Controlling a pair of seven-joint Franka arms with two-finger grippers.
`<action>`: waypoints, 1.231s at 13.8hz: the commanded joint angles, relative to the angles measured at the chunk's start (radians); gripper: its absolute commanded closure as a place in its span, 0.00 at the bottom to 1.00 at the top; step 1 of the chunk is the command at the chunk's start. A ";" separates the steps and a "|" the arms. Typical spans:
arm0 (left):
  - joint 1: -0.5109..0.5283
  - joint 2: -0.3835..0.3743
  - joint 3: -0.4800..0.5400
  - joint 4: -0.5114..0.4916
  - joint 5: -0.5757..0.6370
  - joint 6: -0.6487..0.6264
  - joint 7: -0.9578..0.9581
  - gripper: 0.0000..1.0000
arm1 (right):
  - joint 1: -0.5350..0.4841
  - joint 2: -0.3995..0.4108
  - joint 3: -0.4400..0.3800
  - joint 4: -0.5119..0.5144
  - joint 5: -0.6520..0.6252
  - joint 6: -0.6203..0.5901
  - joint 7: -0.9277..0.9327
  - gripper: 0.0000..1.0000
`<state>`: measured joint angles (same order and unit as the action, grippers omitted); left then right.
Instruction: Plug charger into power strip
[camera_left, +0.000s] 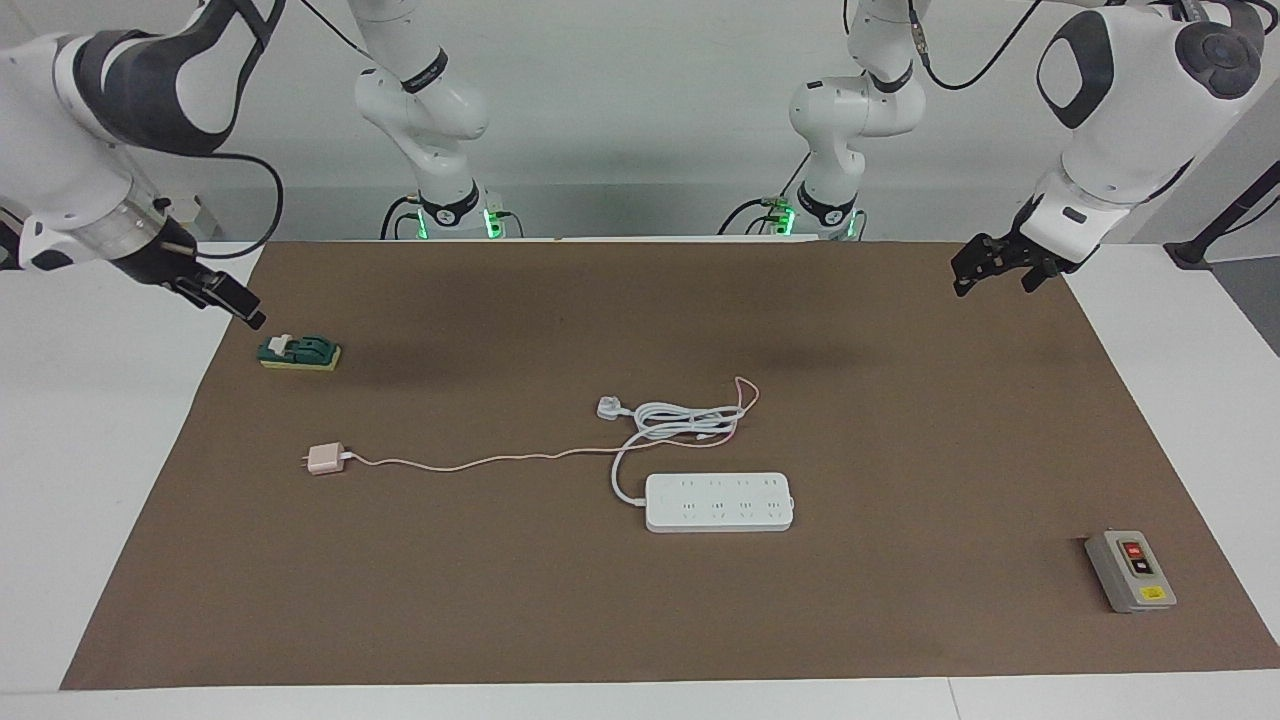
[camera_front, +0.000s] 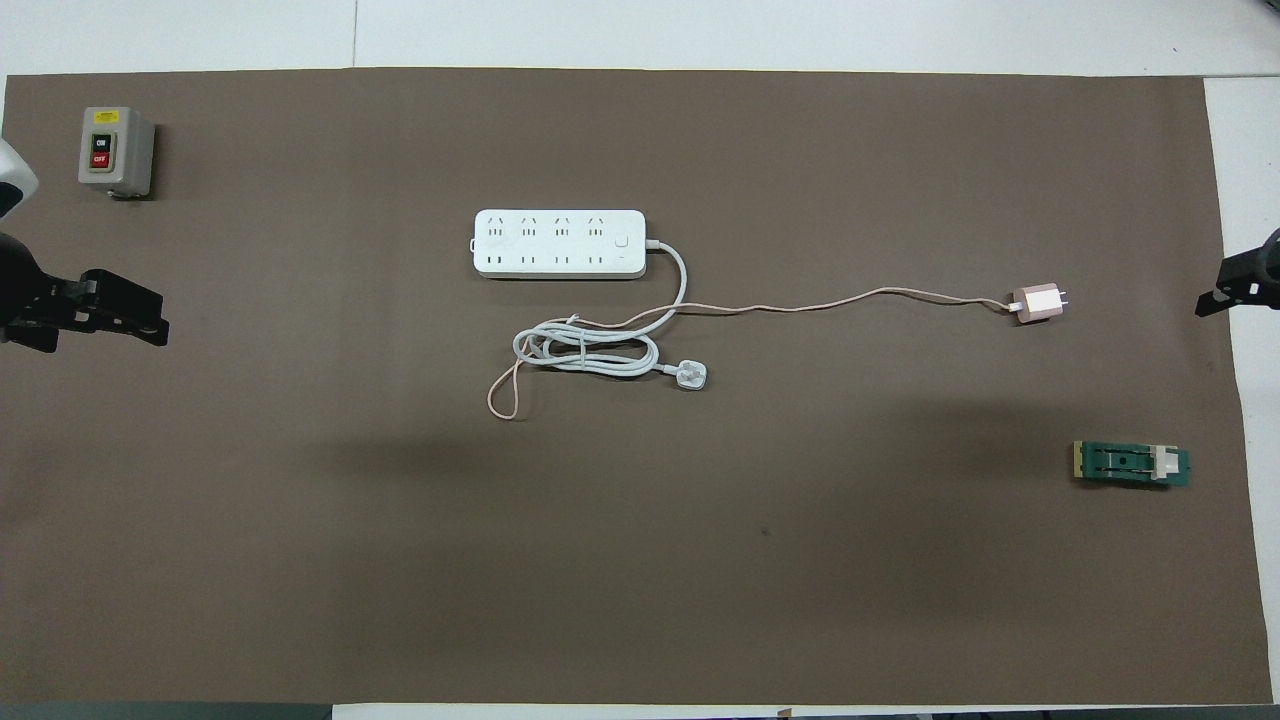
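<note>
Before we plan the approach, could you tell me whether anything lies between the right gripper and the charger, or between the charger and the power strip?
Nothing visible blocks either path. The right gripper is over the mat's edge near a green block; that block sits nearer the robots than the charger. Only the charger's own cable crosses the mat toward the power strip.

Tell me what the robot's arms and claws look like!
Both arms are glossy white with rounded, chunky segments and dark grey patches at the joints. Black cables loop along them, and green lights glow at their bases. The left gripper and the right gripper are black, each with two thin fingers.
</note>
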<state>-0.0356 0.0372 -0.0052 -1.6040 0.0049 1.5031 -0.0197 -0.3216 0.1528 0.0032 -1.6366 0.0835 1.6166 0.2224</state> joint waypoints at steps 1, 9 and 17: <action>0.006 -0.025 -0.001 -0.025 -0.009 0.017 0.009 0.00 | -0.043 0.103 -0.002 0.018 0.100 0.038 0.167 0.04; 0.006 -0.025 -0.001 -0.025 -0.009 0.017 0.009 0.00 | -0.051 0.336 -0.065 0.080 0.407 0.057 0.357 0.00; 0.006 -0.025 -0.001 -0.025 -0.009 0.017 0.009 0.00 | 0.032 0.470 -0.071 0.086 0.497 0.106 0.472 0.00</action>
<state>-0.0356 0.0372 -0.0052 -1.6040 0.0049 1.5031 -0.0197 -0.3209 0.5636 -0.0624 -1.5888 0.5877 1.7250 0.6489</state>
